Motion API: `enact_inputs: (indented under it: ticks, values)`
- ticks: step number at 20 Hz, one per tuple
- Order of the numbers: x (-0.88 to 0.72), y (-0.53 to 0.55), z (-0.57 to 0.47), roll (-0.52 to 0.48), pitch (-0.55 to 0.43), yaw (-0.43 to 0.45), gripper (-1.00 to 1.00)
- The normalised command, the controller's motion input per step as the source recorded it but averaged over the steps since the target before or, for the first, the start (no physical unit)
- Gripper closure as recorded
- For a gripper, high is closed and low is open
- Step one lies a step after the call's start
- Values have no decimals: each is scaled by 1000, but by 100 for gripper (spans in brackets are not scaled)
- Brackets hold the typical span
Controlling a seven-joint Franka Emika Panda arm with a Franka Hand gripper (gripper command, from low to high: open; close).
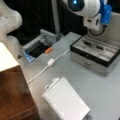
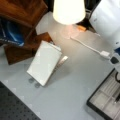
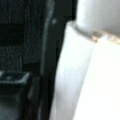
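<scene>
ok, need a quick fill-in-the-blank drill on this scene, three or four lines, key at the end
1. The white cable lies on the ____ table.
2. The small marker beside the cable's far end is ____ in colour.
3. The compartmented case under the arm's wrist has its lid ____.
4. In a front view, the white box lies beside a ____ wooden shelf.

Missing words: grey; orange; open; brown
</scene>
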Motion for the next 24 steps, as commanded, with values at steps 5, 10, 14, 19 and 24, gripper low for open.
enact_inputs:
  ticks: [5,10,14,19,24]
  values:
    - [123,294,55,-38,39,-59,-100]
    - [123,201,100,-21,66,-65,-100]
    - [119,169,87,-22,75,-70,-100]
    - [100,155,89,-27,84,-70,-100]
    - [95,62,132,-37,103,-59,-100]
